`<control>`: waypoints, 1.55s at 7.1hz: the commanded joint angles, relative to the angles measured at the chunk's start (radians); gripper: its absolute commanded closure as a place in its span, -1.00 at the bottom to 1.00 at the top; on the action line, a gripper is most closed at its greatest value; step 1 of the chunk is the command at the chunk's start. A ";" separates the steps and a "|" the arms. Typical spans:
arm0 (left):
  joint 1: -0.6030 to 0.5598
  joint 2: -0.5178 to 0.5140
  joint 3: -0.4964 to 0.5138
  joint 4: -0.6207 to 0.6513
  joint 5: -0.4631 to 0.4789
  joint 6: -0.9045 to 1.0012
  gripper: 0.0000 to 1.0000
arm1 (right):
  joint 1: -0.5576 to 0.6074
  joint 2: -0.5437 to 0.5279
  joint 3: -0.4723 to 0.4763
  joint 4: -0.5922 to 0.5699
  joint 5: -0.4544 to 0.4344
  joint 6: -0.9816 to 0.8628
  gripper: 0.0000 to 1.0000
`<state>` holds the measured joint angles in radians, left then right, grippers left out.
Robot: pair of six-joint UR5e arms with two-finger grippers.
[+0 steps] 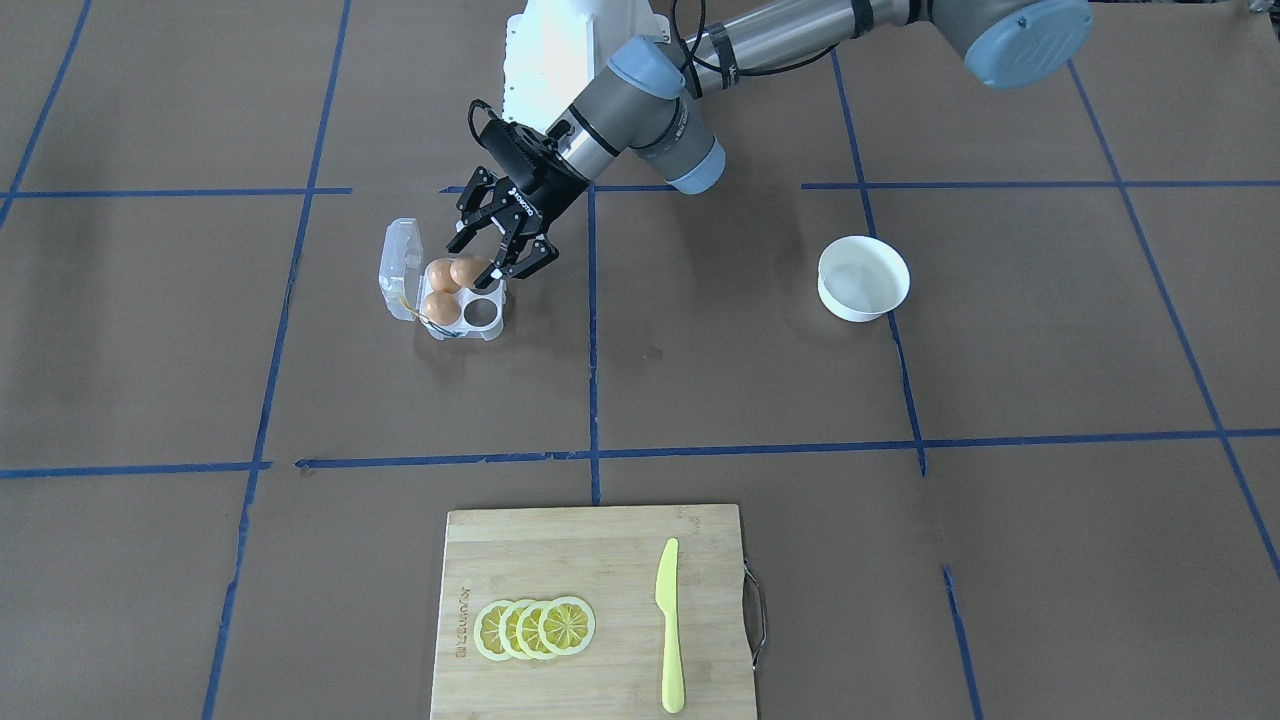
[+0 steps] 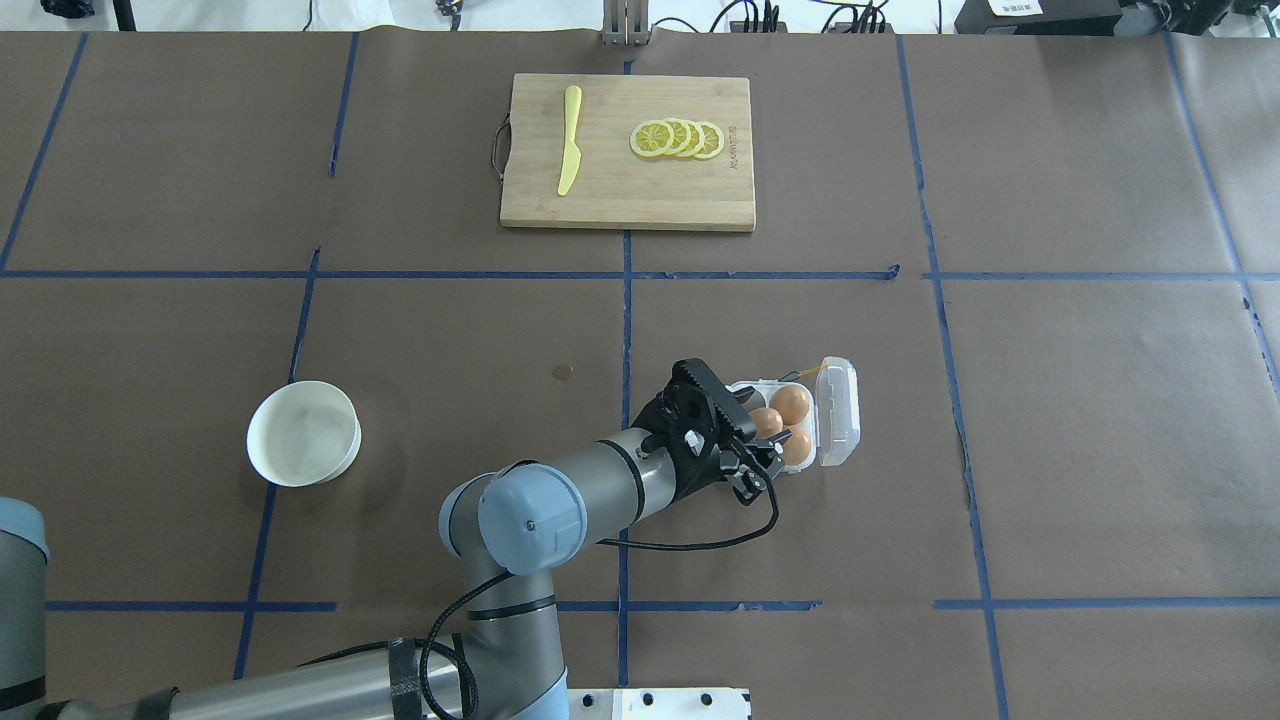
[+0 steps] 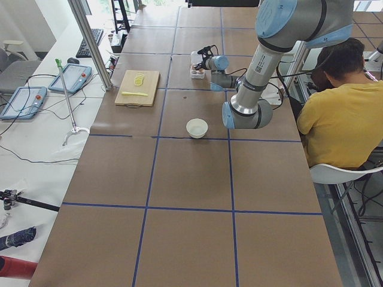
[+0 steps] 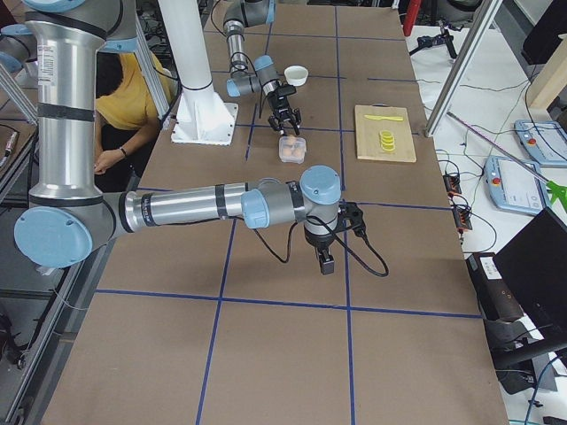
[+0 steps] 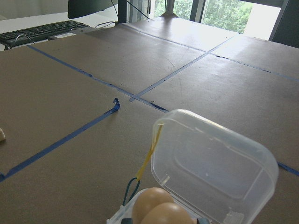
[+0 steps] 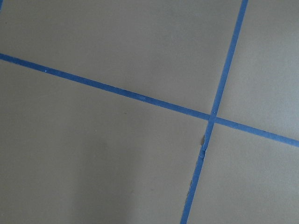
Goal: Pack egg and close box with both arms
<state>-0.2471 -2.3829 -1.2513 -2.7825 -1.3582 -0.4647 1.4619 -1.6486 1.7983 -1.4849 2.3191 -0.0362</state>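
The clear egg box (image 1: pixel 493 330) stands open on the table, its lid (image 1: pixel 399 257) tipped up on the side away from my left gripper. Three eggs (image 1: pixel 441 308) sit in cups and one cup (image 1: pixel 482 312) is empty. My left gripper (image 1: pixel 478 262) is over the box's robot-side corner, opening at the third egg (image 1: pixel 467 270), which sits in its cup. The left wrist view shows the lid (image 5: pixel 210 168), the yellow cord (image 5: pixel 150 154) and two eggs (image 5: pixel 148 203). My right gripper (image 4: pixel 326 264) shows only in the exterior right view, low over bare table; I cannot tell its state.
A white bowl (image 1: pixel 863 278) stands on my left side of the table. A wooden cutting board (image 1: pixel 500 560) at the far edge carries lemon slices (image 1: pixel 535 628) and a yellow knife (image 1: pixel 669 625). A seated person (image 3: pixel 341 113) is beside the robot.
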 commanded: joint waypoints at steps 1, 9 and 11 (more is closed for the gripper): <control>0.000 0.008 -0.022 -0.002 -0.002 -0.006 -1.00 | 0.000 0.001 0.001 0.000 -0.001 -0.001 -1.00; -0.332 0.203 -0.525 0.907 -0.439 0.009 -0.98 | 0.000 0.001 0.003 0.002 -0.003 0.092 -1.00; -0.545 0.231 -0.630 1.140 -0.475 0.154 -1.00 | -0.003 0.000 0.001 0.000 -0.003 0.110 -1.00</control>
<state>-0.6657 -2.1725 -1.8118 -1.7852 -1.8040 -0.3901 1.4603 -1.6477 1.8005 -1.4846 2.3160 0.0600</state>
